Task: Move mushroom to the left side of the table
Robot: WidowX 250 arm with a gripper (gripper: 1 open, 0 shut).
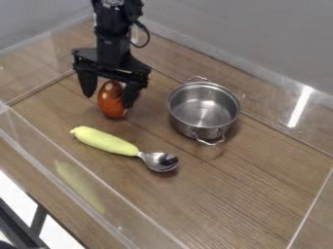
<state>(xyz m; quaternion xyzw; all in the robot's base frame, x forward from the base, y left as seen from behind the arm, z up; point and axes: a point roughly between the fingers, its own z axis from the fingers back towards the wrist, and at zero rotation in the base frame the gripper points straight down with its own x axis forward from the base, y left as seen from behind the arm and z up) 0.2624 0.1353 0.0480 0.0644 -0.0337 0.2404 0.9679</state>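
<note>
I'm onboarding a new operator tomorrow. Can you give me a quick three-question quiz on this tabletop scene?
1. True or false: the end effector is clamped shut on the mushroom.
2. What lies nearest the camera: A) the steel pot, B) the yellow-handled spoon, C) the mushroom?
3. Fill in: the pot holds ____.

Key: 1. False; its fingers stand open either side of the mushroom, which rests on the table. 2. B. 3. Nothing.

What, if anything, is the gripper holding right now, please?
Nothing. The gripper is open, its fingers standing either side of the mushroom, which rests on the table.
</note>
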